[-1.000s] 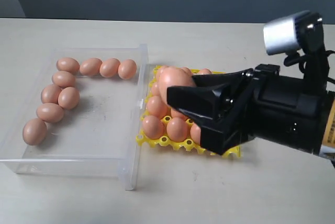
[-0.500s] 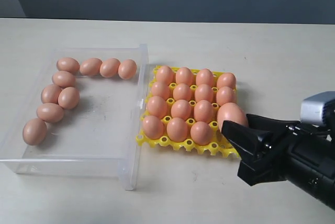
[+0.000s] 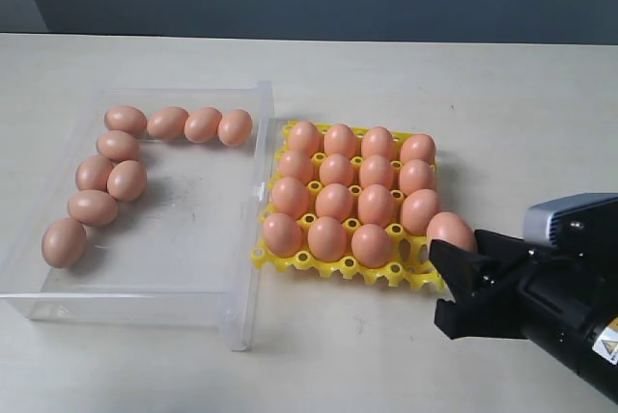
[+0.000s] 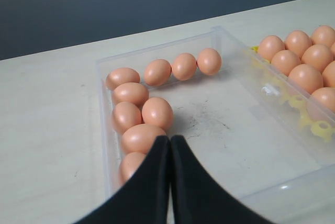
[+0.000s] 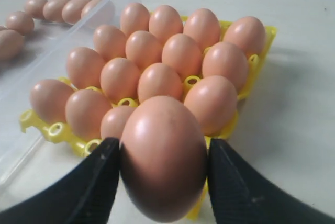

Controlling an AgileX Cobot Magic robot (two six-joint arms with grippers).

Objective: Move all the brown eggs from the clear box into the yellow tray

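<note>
Tabletop: right end effector grasps egg; left end effector, wrist-view only, clenched

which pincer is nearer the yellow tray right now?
Right. The right pincer, gripping a brown egg, is at the yellow tray, by its corner. The left pincer, shut, is held back in front of the clear box, away from the tray.

Exterior: high, angled down, wide. Left wrist: shallow angle, from in front of clear box. Right wrist: low beside yellow tray, 4 o'clock. All share both.
</note>
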